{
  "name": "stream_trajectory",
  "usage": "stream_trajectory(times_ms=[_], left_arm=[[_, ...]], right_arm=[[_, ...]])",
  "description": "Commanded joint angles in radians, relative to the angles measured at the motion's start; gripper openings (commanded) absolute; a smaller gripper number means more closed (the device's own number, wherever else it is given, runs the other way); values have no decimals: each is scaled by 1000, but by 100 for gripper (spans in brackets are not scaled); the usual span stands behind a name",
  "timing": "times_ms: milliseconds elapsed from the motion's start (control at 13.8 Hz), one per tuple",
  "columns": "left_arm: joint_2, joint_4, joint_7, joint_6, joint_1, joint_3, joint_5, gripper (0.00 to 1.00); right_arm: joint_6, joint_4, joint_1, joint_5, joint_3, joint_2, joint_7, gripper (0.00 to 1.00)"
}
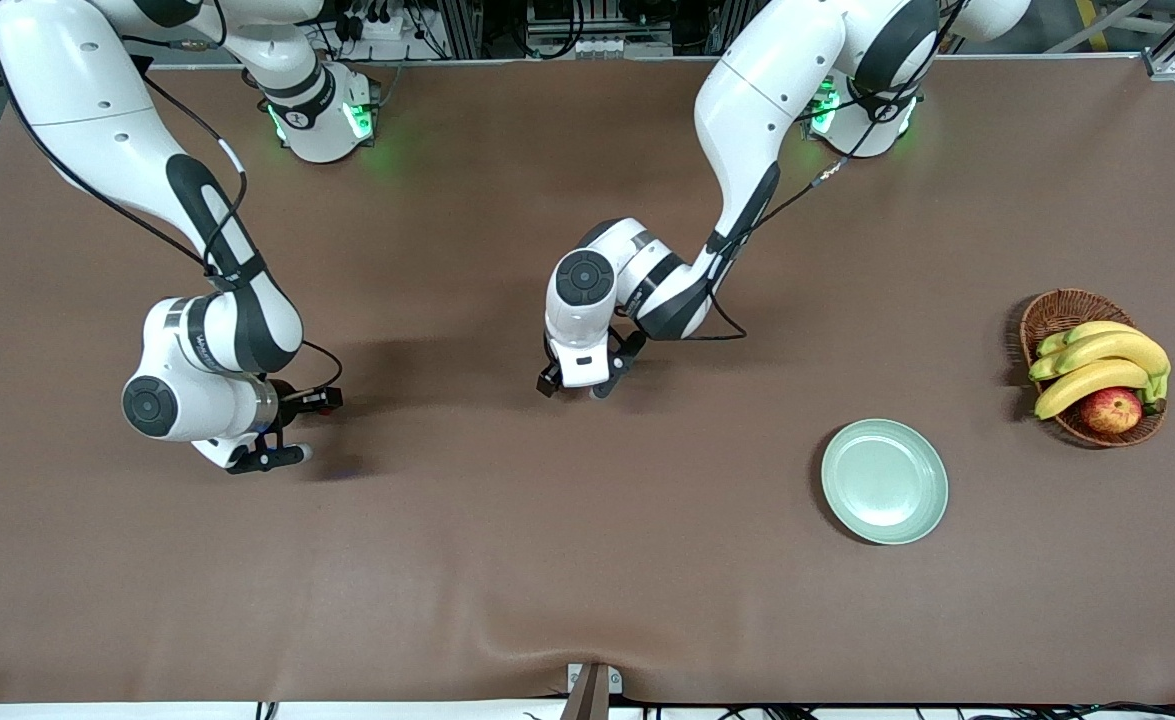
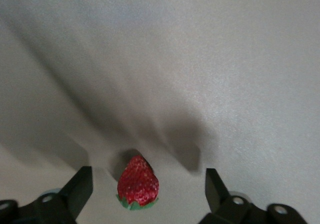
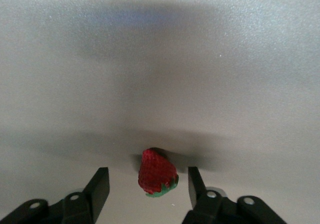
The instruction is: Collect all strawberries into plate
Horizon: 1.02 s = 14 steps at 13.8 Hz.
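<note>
The pale green plate (image 1: 884,481) lies bare on the brown table, toward the left arm's end. My left gripper (image 1: 575,389) is low over the middle of the table, open. In the left wrist view (image 2: 148,188) a red strawberry (image 2: 138,183) lies on the cloth between its fingers, untouched. My right gripper (image 1: 305,430) is low over the table toward the right arm's end, open. In the right wrist view (image 3: 147,186) a second strawberry (image 3: 157,174) lies between its fingers, untouched. Both berries are hidden in the front view. A third strawberry is not in view.
A brown wicker basket (image 1: 1057,312) with bananas (image 1: 1097,362) and a red-yellow apple (image 1: 1112,410) stands beside the plate, farther toward the left arm's end of the table. The cloth has a fold at the table's near edge (image 1: 587,655).
</note>
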Motion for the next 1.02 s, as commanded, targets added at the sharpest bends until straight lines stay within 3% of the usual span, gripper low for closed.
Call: stream_trajectory(times_ms=[0, 73, 436, 726, 944], left_arm=[[8, 20, -53, 5, -21, 9, 22, 10], [7, 20, -85, 5, -23, 10, 23, 0], [-39, 20, -97, -38, -23, 50, 40, 0], [-105, 20, -99, -104, -13, 221, 37, 0], [-124, 20, -99, -141, 3, 344, 34, 0]], right_arm=[[24, -16, -7, -10, 9, -4, -32, 64], [25, -16, -9, -10, 9, -2, -47, 62], [27, -16, -7, -10, 8, -4, -55, 46], [25, -16, -7, -10, 8, -5, -55, 14], [21, 5, -6, -4, 9, -27, -46, 12]])
